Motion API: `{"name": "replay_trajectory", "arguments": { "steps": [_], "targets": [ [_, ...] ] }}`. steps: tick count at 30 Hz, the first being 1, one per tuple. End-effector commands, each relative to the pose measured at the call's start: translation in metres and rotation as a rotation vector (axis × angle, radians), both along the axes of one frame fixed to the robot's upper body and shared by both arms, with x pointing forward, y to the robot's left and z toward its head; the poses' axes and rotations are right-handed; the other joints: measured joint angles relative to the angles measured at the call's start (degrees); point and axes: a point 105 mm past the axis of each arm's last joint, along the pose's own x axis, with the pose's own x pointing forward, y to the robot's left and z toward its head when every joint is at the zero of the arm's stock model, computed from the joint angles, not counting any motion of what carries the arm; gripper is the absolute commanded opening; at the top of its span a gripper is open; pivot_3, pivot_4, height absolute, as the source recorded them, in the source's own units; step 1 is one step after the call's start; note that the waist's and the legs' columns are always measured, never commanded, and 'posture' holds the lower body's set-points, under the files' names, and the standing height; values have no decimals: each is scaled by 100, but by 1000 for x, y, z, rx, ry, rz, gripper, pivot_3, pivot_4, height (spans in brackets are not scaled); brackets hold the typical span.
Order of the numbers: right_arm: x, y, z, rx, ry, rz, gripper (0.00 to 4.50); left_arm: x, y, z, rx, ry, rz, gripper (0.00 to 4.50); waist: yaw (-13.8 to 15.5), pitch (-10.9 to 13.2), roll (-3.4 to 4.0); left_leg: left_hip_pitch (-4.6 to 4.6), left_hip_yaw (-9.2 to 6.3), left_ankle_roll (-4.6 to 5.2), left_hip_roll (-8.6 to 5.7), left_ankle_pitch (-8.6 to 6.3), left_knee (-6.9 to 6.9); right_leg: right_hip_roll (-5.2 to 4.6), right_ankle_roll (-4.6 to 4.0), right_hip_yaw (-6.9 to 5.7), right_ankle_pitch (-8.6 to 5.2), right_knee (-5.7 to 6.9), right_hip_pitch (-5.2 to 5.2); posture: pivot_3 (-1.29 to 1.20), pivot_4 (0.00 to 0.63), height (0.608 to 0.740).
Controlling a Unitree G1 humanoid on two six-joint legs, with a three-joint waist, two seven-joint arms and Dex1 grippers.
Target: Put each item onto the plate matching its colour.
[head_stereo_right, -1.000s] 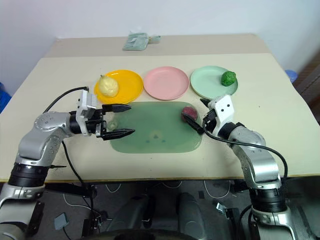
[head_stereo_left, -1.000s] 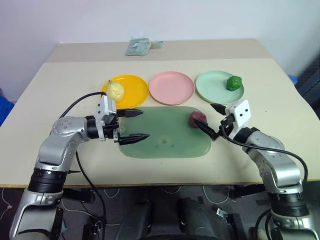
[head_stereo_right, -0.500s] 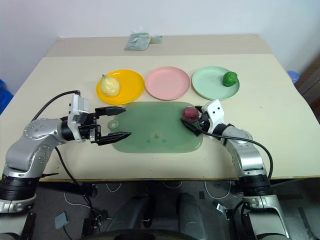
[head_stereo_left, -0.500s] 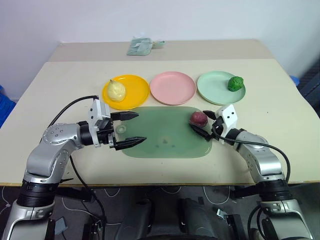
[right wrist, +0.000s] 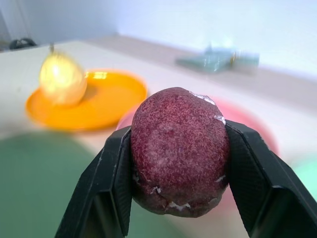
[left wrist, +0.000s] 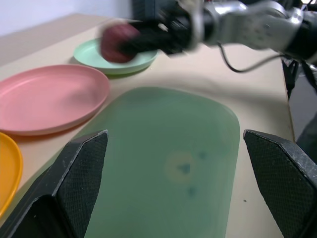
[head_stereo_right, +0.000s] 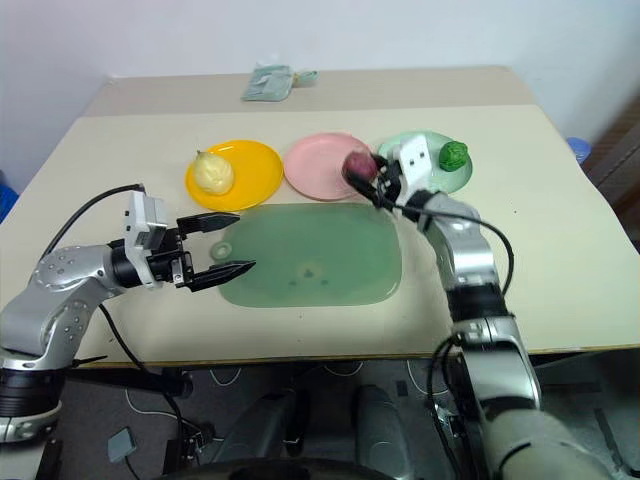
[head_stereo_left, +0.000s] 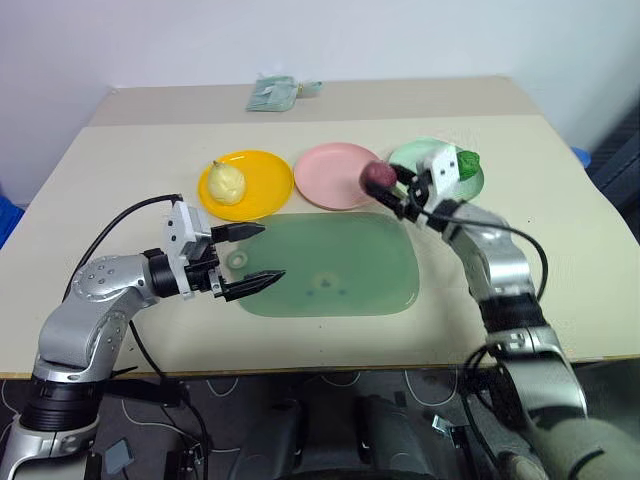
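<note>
A beige tabletop (head_stereo_left: 120,170) carries a large sage green mat (head_stereo_left: 330,265) with rounded corners, lying flat near the front edge. A small pale green packet (head_stereo_left: 272,94) rests at the far edge, well apart from the mat.

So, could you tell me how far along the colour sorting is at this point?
Two of three look done: the pale yellow pear sits on the yellow-orange plate, and the dark green bumpy item is on the mint green plate. In hand: the right gripper grips the maroon round item at the pink plate. Left: setting it down there. The left gripper is open over the green mat.
</note>
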Motion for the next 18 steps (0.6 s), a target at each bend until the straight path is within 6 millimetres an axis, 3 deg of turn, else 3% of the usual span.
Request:
{"name": "replay_trajectory", "arguments": {
  "steps": [1, 6, 7, 10, 18],
  "targets": [
    [19, 12, -2, 6, 12, -15, 2285, -4, 1, 11, -15, -50, 28, 4500, -19, 0, 0, 2, 1, -2, 1, 0, -1, 2, -1, 1, -1, 0, 0, 0, 150, 740],
    [33, 23, -11, 16, 83, -47, 2285, -5, 9, 8, -4, -57, 93, 4500, -27, 1, 1, 2, 0, -27, 3, 13, -8, 6, -5, 5, -2, 0, -3, 0, 150, 740],
    [33, 25, -13, 16, 92, -52, 3019, -6, 11, 7, -3, -57, 104, 4500, -27, 1, 2, 2, 0, -28, 3, 13, -8, 6, -6, 6, -3, 1, -4, 0, 150, 740],
    [34, 29, -18, -1, 104, -60, 4416, -8, 13, 6, 6, -60, 128, 4500, -28, 1, 2, 2, 0, -28, 3, 12, -8, 8, -6, 7, -2, 2, -4, 0, 150, 740],
    [30, 18, 2, -12, -12, -32, 4474, 4, 12, 7, -11, -111, 247, 4500, -28, 3, 5, 3, 0, -30, 4, 12, -8, 14, -6, 8, -3, 6, -7, 0, 150, 740]
  ]
}}
